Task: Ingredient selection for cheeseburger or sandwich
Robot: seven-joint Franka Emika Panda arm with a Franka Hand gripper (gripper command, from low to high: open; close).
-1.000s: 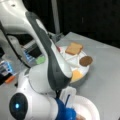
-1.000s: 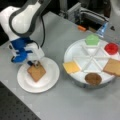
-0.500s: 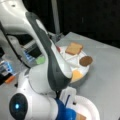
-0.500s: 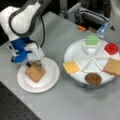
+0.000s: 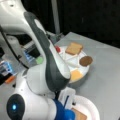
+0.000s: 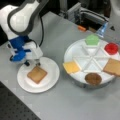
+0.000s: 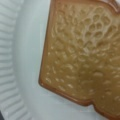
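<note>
In a front view the arm (image 5: 45,65) fills most of the left side, bending down toward the bottom edge. Behind it on the grey table (image 5: 105,65) stands a white divided tray (image 5: 72,61) holding a toast square (image 5: 74,48), a dark brown disc (image 5: 86,60), a yellow square (image 5: 75,75) and a red disc (image 5: 58,49) partly hidden by the arm. At the bottom a white paper plate (image 5: 87,106) shows, with the corner of a second toast square (image 5: 79,115) lying on it. The gripper itself shows at the bottom here, by the plate.

In a front view from the opposite side the gripper (image 6: 32,64) hangs over the far edge of the paper plate (image 6: 51,75), its tips just above the toast (image 6: 37,74), which lies flat on the plate. The claw is released; nothing is seen between its tips. To this view's right the divided tray (image 6: 82,56) holds one piece per compartment: a green leaf piece (image 6: 92,40), the red disc (image 6: 111,48), the other toast square (image 6: 112,67), the brown disc (image 6: 93,78) and the yellow square (image 6: 71,67). The compartment between the green and yellow pieces is bare.

The wrist view shows the toast (image 7: 85,55) close up, flat on the plate's floor inside the ribbed rim. No fingers appear in it.
</note>
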